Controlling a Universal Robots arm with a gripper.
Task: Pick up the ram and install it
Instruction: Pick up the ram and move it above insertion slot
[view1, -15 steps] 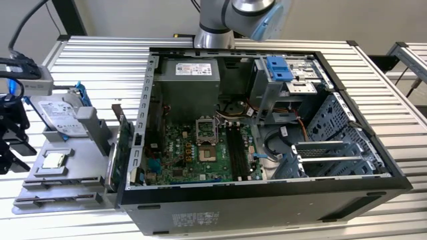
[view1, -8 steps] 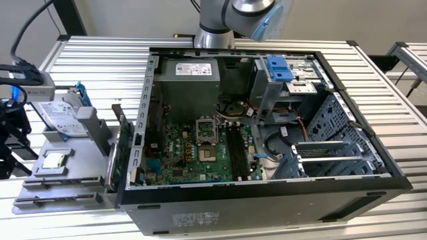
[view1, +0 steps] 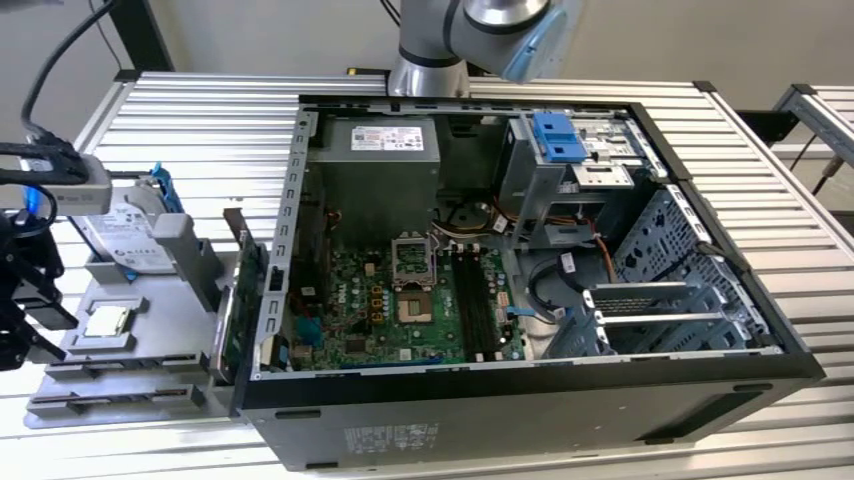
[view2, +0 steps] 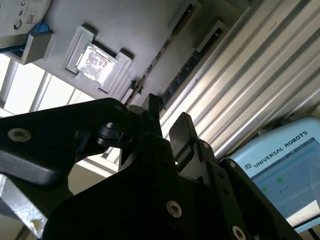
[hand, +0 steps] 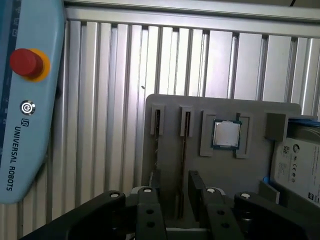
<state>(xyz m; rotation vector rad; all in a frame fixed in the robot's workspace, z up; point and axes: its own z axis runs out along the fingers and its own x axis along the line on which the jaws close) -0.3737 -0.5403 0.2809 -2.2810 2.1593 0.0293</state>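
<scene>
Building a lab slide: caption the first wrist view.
Black robot gripper above a grey slotted tray holding two edge-on circuit boards and a square silver chip.

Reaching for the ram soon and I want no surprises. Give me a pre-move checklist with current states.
1. End effector open: ok, a gap shows between the fingers.
2. End effector empty: ok, nothing held.
3. Ram standing edge-on in its tray slot: ok.
4. End effector centred over the ram, not the green board beside it: cannot tell, the two wrist views disagree.
5. Computer case open, motherboard exposed: ok.
6. Black memory slots unoccupied: ok.
</scene>
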